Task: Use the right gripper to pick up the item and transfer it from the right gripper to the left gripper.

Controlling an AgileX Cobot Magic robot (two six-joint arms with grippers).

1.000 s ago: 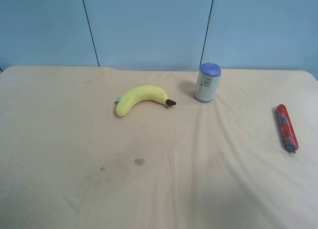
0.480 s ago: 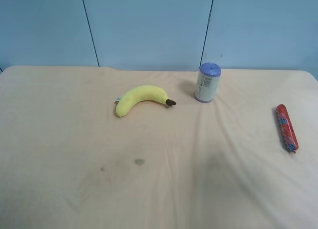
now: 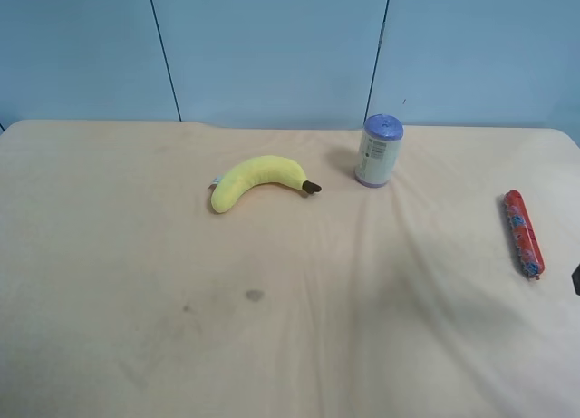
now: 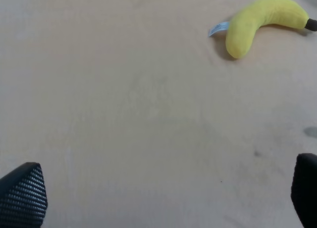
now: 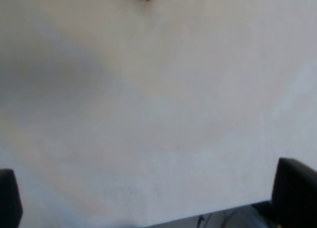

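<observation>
We see the item (image 3: pixel 523 234) lying on the surface (image 3: pixel 109 255) (near its edge); right gripper (image 5: pixel 153 193) and left gripper (image 4: pixel 163 191) both stand open.

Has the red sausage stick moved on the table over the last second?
No. The sausage stick lies just where it was, at the same offset from the can and the banana.

The item (image 3: pixel 523 234), a slim red stick with blue-and-white markings, lies flat at the frame's middle right, tilted slightly off vertical. The right end effector (image 5: pixel 153 198) and left end effector (image 4: pixel 163 193) gape wide, empty.
</observation>
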